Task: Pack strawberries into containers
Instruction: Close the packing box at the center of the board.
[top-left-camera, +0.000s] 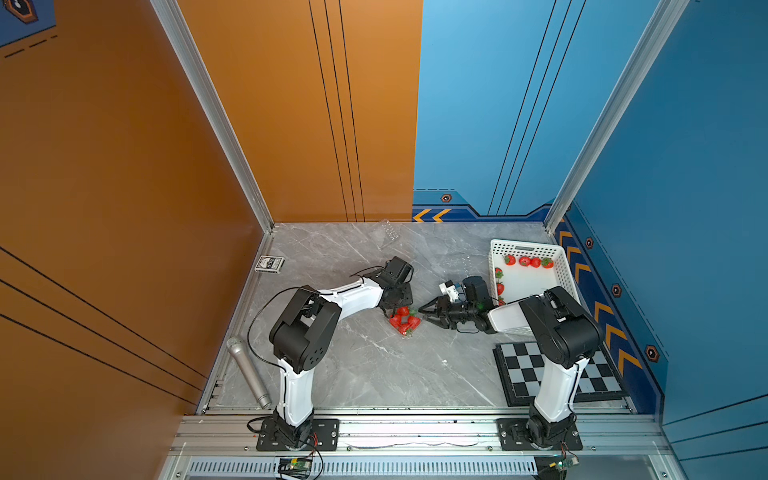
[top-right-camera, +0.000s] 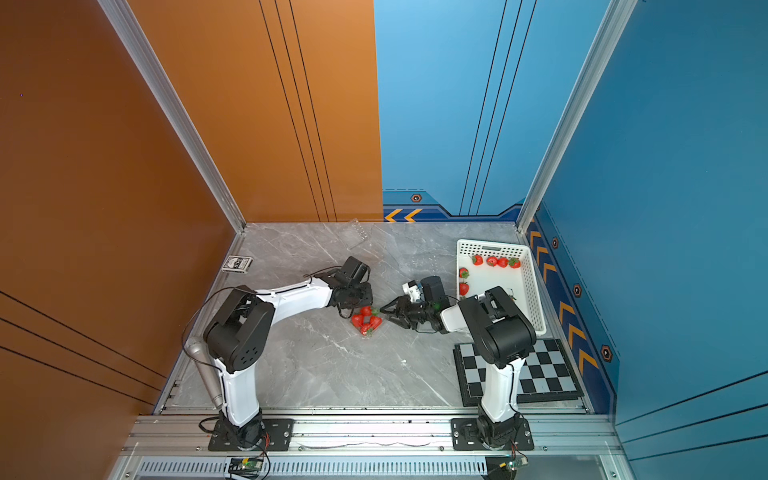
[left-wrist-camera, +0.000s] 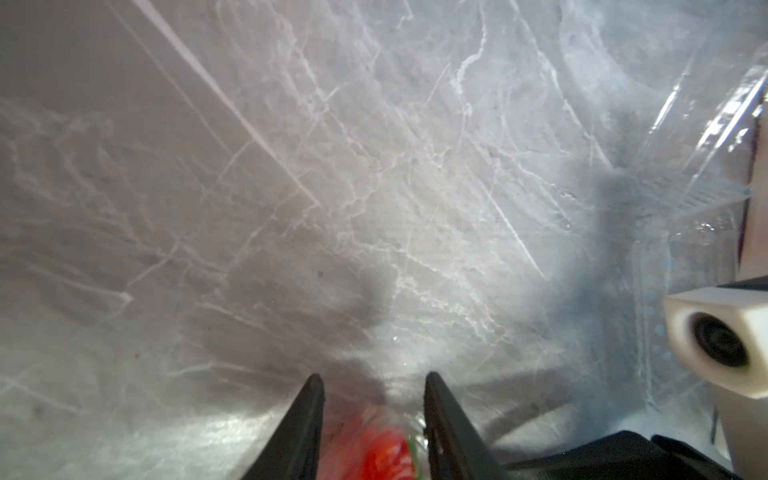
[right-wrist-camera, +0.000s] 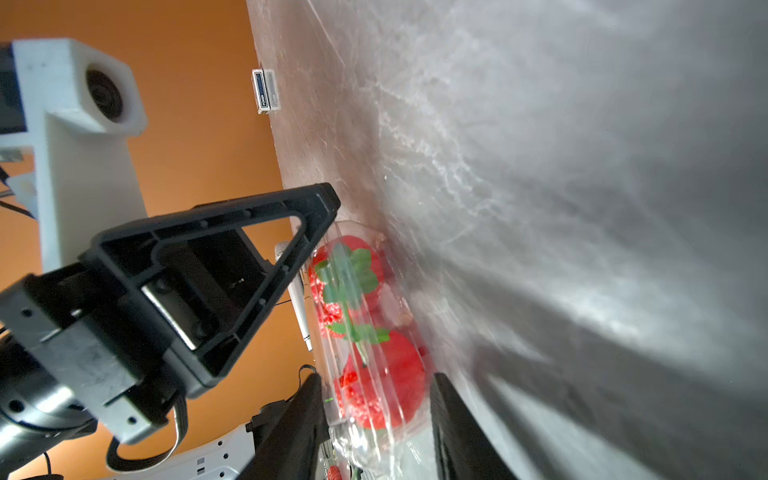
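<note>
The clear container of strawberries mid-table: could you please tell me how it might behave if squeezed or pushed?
The container looks like thin, glossy film, so it would probably flex under a squeeze. Its strawberries fill it, so it likely slides rather than tips on the smooth marble table.

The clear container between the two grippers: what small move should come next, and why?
Probably close the right gripper gently on the container. Its jaws stand open around the container's edge. Strawberries already fill it, and in the right wrist view it seems folded shut over them. The left gripper is at the opposite side, so a light squeeze may press it fully closed.
</note>
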